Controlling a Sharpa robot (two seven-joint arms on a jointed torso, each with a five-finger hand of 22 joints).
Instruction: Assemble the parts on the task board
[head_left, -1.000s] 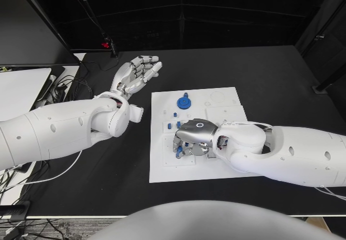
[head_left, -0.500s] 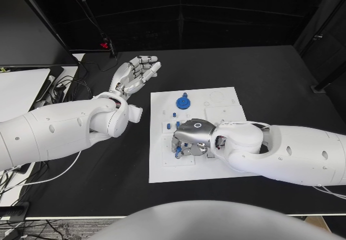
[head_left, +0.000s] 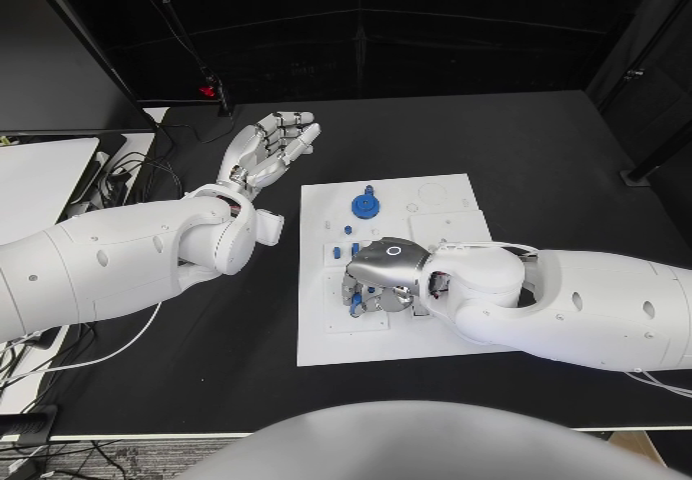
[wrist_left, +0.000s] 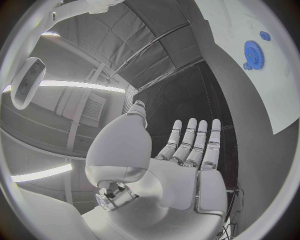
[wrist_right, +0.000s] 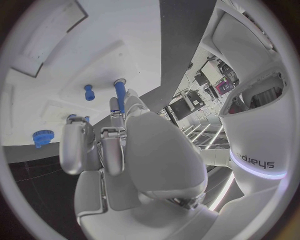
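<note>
A black table (head_left: 562, 160); cables (head_left: 137, 175) and perhaps a white panel (head_left: 36, 175) beside it.

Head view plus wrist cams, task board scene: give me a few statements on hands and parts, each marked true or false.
1. The left hand is over the bare black table, off the task board. True.
2. The left hand holds a blue gear. False: its fingers are spread and it holds nothing; the blue gear lies on the board.
3. The right hand is over the task board. True.
4. In the right wrist view a long blue pin shows at the right hand's fingers. True.
5. The blue gear sits at the board edge nearest the robot. False: it is in the far part of the board.
</note>
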